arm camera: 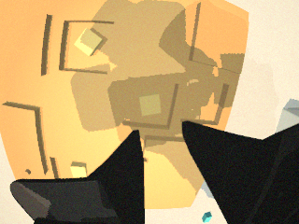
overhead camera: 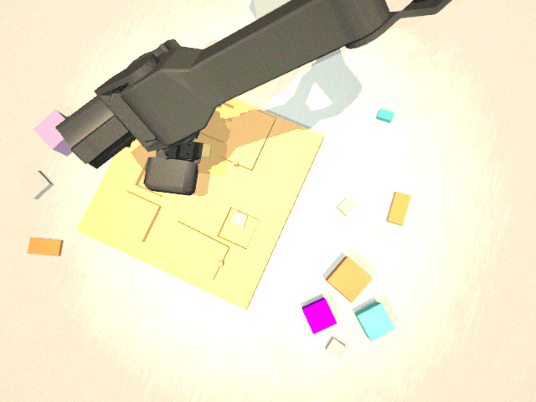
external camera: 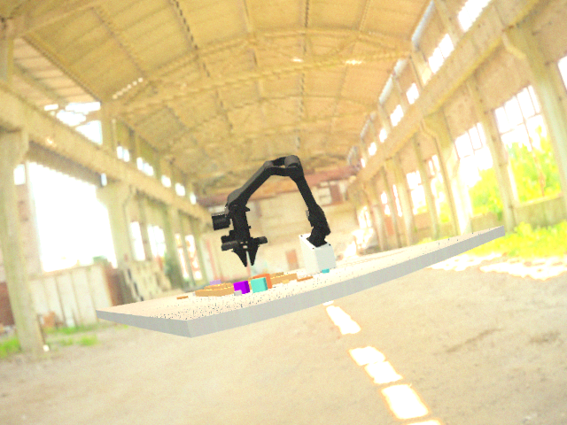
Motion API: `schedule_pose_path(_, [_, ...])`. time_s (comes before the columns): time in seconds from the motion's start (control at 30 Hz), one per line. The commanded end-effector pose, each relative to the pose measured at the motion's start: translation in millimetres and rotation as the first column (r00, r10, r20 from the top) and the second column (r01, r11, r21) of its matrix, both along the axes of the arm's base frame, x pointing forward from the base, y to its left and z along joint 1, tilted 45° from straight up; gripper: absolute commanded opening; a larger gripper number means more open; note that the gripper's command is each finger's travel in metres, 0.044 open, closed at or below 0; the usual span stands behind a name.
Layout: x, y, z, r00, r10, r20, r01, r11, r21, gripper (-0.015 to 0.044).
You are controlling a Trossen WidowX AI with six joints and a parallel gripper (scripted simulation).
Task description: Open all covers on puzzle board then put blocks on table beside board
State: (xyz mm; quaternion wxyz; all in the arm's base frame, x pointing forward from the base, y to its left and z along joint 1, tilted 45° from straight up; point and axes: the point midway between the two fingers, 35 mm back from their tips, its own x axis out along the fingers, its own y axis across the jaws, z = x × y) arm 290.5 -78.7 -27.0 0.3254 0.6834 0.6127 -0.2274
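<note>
The yellow-orange puzzle board (overhead camera: 268,186) (arm camera: 23,84) lies flat, with thin dark grooves and outlined panels. My gripper (external camera: 248,264) (arm camera: 161,132) hangs above it, fingers partly apart with nothing seen between them. A pale square piece (overhead camera: 206,150) (arm camera: 149,105) lies in shadow just beyond the fingertips in the wrist view. A turned yellowish piece (arm camera: 89,42) sits in a three-sided outline; the arm hides it in the top view. A whitish square (overhead camera: 239,219) (arm camera: 78,169) sits inside a square outline. Whether these are blocks or knobs, and how far each cover is open, I cannot tell.
Beside the board stand an orange cube (overhead camera: 349,279), a magenta cube (overhead camera: 319,316) (external camera: 241,287), a teal cube (overhead camera: 375,321) (external camera: 259,283) and a lavender cube (overhead camera: 49,130). Orange slabs (overhead camera: 44,246) (overhead camera: 399,208) and a small teal piece (overhead camera: 384,115) (arm camera: 206,217) lie farther out.
</note>
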Motion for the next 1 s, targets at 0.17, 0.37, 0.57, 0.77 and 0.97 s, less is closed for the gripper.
schedule_pose_path(0.17, [0.5,0.6,-1.0,0.993,0.084,0.077,-0.083,0.996,-0.023,0.0144])
schedule_pose_path(0.37, [1.0,2.0,-2.4,0.978,0.153,0.14,-0.148,0.988,-0.044,0.0144])
schedule_pose_path(0.57, [1.4,3.4,-3.9,0.954,0.221,0.201,-0.211,0.975,-0.069,0.0144])
schedule_pose_path(0.77, [1.8,4.7,-5.3,0.922,0.287,0.259,-0.271,0.958,-0.098,0.0144])
schedule_pose_path(0.97, [2.2,6.1,-6.7,0.882,0.353,0.314,-0.328,0.936,-0.131,0.0144])
